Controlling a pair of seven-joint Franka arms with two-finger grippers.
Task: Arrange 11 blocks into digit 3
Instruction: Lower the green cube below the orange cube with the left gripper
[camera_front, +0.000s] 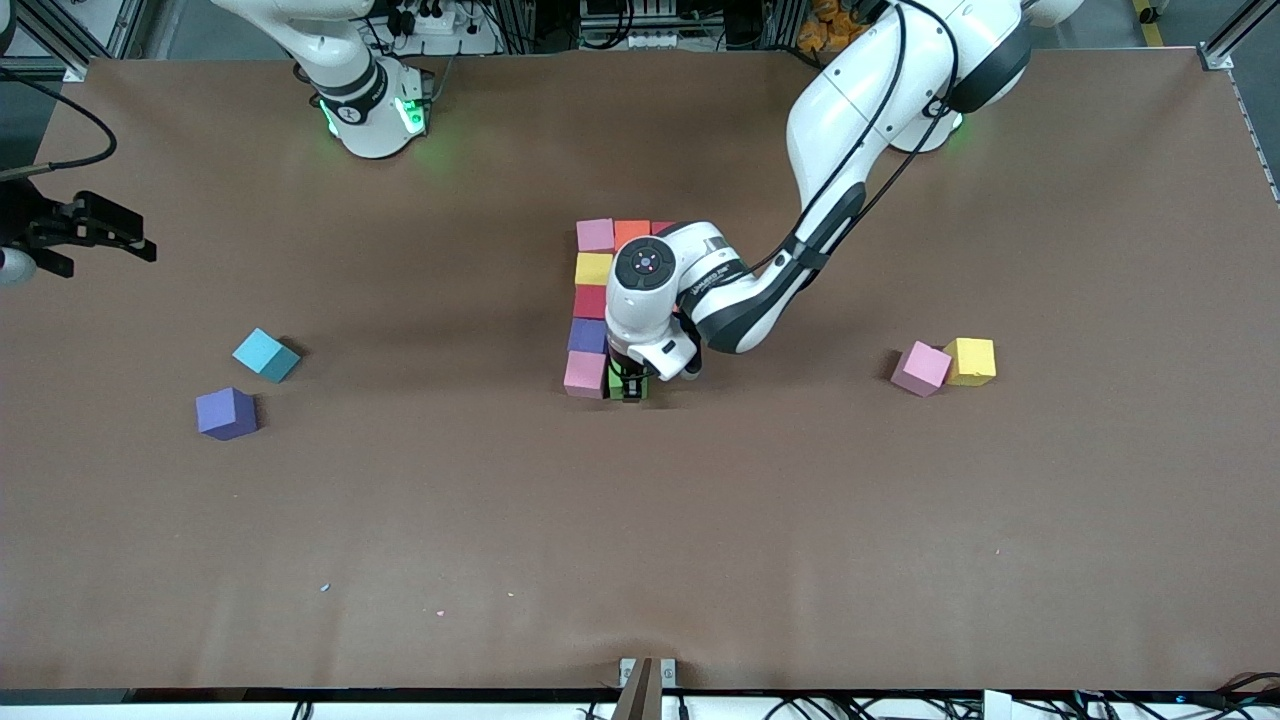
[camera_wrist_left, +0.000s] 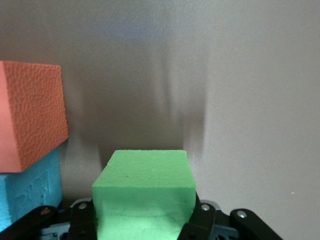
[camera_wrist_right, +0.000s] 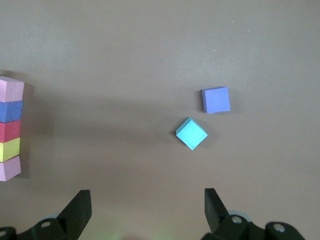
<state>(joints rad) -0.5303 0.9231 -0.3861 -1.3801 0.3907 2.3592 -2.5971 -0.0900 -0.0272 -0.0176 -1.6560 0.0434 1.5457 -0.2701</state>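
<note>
Green block (camera_front: 617, 381) clamped in left gripper (camera_front: 630, 385) fingers, at table centre, touching pink block (camera_front: 585, 374) at its 9 o'clock, column of blocks (camera_front: 592, 300) at 11 o'clock, right gripper (camera_wrist_right: 147, 210) waiting, fingers apart, above table (camera_front: 700, 520) edge.

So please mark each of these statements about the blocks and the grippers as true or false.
1. The left gripper holds a green block. True.
2. The right gripper is shut. False: it is open, empty.
3. The loose purple block touches the light blue block. False: they lie apart.
4. A pink block lies beside a yellow block. True.
</note>
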